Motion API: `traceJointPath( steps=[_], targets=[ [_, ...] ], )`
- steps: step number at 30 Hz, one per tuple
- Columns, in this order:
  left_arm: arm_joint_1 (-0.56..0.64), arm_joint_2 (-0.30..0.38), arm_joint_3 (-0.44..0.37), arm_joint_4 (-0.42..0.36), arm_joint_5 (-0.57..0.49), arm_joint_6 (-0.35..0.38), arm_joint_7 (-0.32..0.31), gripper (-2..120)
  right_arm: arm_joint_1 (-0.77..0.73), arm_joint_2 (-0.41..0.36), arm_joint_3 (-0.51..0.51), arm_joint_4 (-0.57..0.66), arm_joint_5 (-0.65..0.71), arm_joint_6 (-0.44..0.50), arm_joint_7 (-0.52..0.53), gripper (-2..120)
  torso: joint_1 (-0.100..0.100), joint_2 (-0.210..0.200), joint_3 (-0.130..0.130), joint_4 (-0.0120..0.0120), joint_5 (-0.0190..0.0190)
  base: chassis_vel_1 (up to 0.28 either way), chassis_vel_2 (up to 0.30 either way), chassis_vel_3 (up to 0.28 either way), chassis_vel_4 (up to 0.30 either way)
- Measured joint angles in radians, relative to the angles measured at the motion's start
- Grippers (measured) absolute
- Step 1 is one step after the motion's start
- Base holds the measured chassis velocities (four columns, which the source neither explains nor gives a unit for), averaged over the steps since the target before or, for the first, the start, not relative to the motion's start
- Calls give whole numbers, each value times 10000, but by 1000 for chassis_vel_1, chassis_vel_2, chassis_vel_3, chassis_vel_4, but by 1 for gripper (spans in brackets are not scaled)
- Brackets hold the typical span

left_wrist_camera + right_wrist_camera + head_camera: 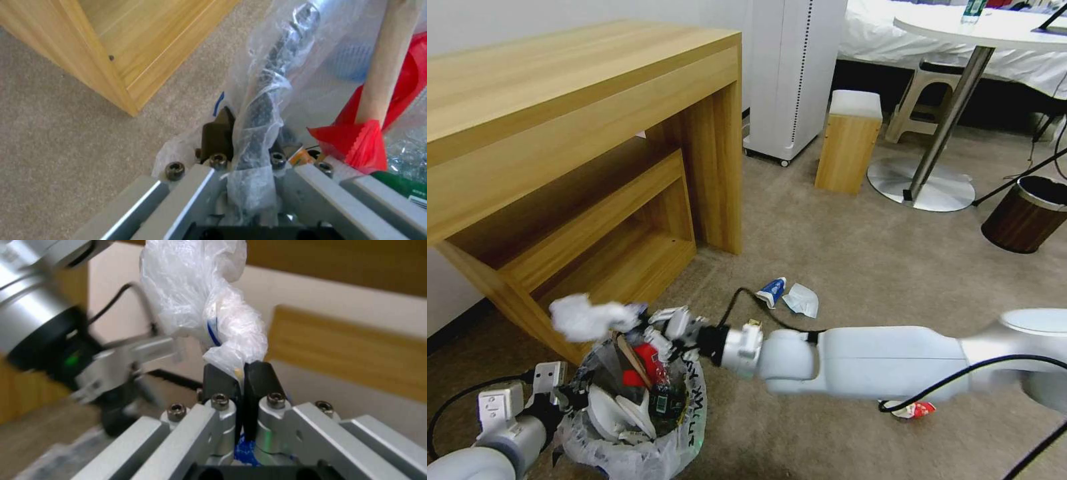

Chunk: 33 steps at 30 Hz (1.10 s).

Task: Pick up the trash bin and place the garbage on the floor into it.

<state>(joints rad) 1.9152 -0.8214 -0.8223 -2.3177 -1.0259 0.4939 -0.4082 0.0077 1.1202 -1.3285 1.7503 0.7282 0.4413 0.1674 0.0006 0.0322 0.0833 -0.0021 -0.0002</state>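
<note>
Left gripper (249, 143) pinches trash bin (647, 440) rim, steadying it. Right gripper (238, 376), at bin's 12 o'clock, pinches white plastic wrapper (209, 303), probably for dropping in. Wrappers (790, 297) remain on floor (860, 267).

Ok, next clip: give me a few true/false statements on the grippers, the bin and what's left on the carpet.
1. The right gripper pinches a crumpled white plastic wrapper. True.
2. The left gripper hangs free of the trash bin. False: it clamps the bin's bagged rim.
3. The bin is empty. False: it holds red wrappers, among other litter.
4. A blue-white wrapper lies on the floor. True.
</note>
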Motion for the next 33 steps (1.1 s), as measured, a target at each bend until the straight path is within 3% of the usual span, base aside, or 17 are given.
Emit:
traceJointPath(
  steps=[25, 33],
  targets=[
    [161, -302, -201, -96, 106, -208, -15, 0, -808, 158, -737, -517, -191, 52, 98, 2, 0, 0, -1, -1, 2, 0, 0, 0, 0],
    [61, -425, -54, 56, 229, -288, -1, 0, -1220, -657, -643, -253, -363, -121, 476, 2, -1, 0, 0, -3, 3, 0, 0, 0, 0]
  ],
)
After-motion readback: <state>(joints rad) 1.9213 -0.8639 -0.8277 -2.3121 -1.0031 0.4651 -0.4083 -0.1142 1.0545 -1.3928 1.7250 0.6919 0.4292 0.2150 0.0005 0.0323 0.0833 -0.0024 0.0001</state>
